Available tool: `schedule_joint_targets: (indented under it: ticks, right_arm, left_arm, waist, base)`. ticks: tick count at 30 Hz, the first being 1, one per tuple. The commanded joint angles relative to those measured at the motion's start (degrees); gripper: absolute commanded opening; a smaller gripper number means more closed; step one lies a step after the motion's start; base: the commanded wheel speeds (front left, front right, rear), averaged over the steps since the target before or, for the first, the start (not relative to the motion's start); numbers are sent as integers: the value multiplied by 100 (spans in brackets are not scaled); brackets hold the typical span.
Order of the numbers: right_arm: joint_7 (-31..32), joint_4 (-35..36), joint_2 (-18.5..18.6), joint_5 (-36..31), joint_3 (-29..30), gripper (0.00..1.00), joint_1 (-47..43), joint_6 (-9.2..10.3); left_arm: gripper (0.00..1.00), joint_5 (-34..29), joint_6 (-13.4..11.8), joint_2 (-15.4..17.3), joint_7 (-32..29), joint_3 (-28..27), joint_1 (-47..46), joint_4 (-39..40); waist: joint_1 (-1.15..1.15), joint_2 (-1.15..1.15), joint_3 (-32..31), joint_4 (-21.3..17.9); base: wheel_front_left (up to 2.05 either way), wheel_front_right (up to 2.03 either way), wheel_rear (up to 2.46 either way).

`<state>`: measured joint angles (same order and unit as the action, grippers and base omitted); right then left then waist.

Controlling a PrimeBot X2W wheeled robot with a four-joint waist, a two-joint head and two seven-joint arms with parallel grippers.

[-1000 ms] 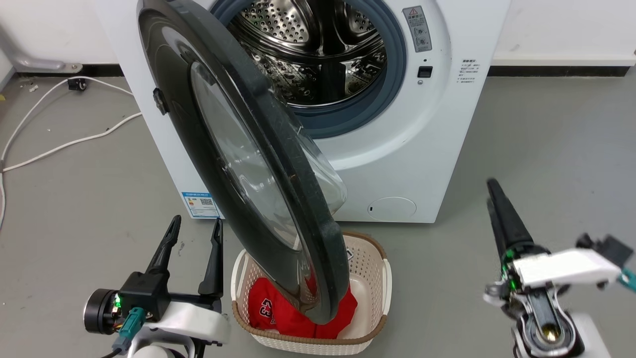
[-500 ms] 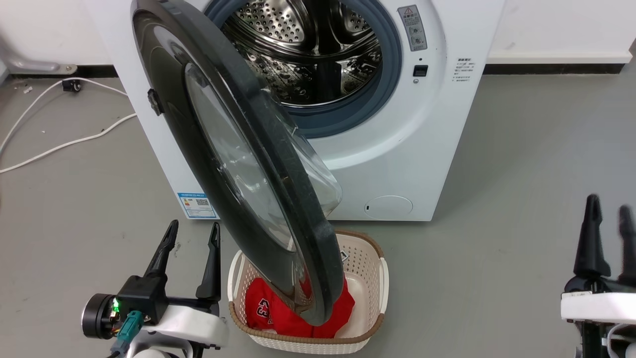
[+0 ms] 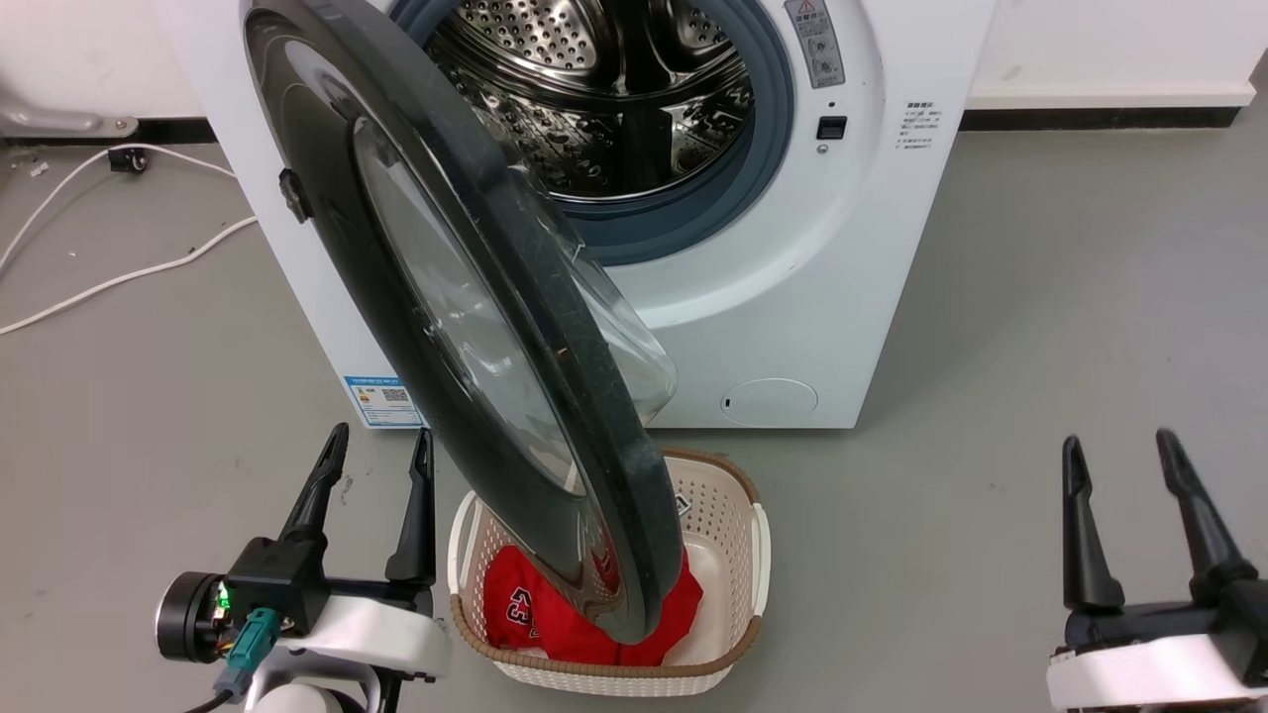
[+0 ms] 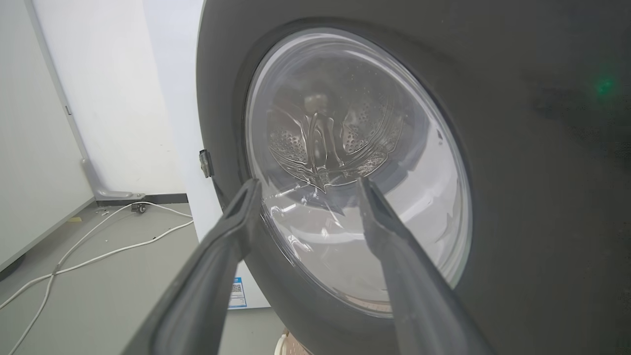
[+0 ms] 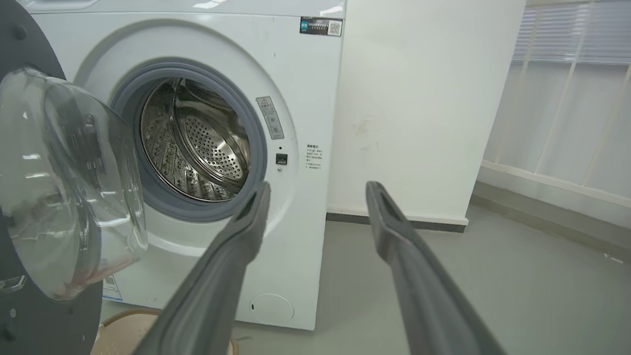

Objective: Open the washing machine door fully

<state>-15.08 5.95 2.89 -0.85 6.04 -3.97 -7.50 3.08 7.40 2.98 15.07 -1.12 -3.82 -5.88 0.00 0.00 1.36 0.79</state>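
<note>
Since a second ago my right end effector (image 3: 1118,441) has swung back to 5 o'clock, fingers apart and empty. At 7 o'clock my left end effector (image 3: 381,432) is apart too (touching nothing). At 11 o'clock the door (image 3: 327,228) hangs roughly half open over the basket (image 3: 758,555); I judge it needs a further push.

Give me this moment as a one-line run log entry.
washing machine door: open, not folded back | left pincer: open, empty, beside door | right pincer: open, empty, off door | basket: under door edge
</note>
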Motion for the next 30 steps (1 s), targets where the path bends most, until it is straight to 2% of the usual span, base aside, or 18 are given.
schedule_joint_targets:
  ticks: [1, 9, 26, 27, 28, 29, 30]
  right_arm:
    - [-10, -134, -3, 83, -2, 100, -71, 2]
    - [-9, -456, -4, 370, -54, 100, 146, 2]
    - [-11, -605, -4, 441, -53, 100, 242, 2]
    - [-11, -611, -4, 437, -55, 100, 242, 2]
    - [-11, -614, -4, 430, -59, 100, 242, 2]
    - [-11, -616, -4, 433, -61, 100, 243, 2]
    - [-11, -618, -4, 438, -66, 100, 244, 2]
  left_arm:
    - [100, -40, 8, 1, 15, -15, -75, 21]
    - [100, -29, 9, 7, 15, -8, -99, 19]
    - [100, -20, 12, 4, 15, -20, -105, 81]
    - [97, -11, 12, 3, 15, -8, -111, 92]
    - [35, -4, 13, 3, 15, -2, -112, 97]
    - [13, 3, 13, 4, 15, 6, -119, 113]
    - [0, 3, 13, 4, 15, 12, -124, 137]
  waist:
    - [0, 0, 10, -8]
    - [0, 0, 52, -28]
    - [0, 0, 86, -33]
    - [0, 0, 88, -33]
    - [0, 0, 90, -31]
    - [0, 0, 92, -30]
    - [0, 0, 94, -28]
  base:
    - [0, 0, 0]
    - [0, 0, 0]
    - [0, 0, 0]
    - [0, 0, 0]
    - [0, 0, 0]
    - [0, 0, 0]
    - [0, 0, 0]
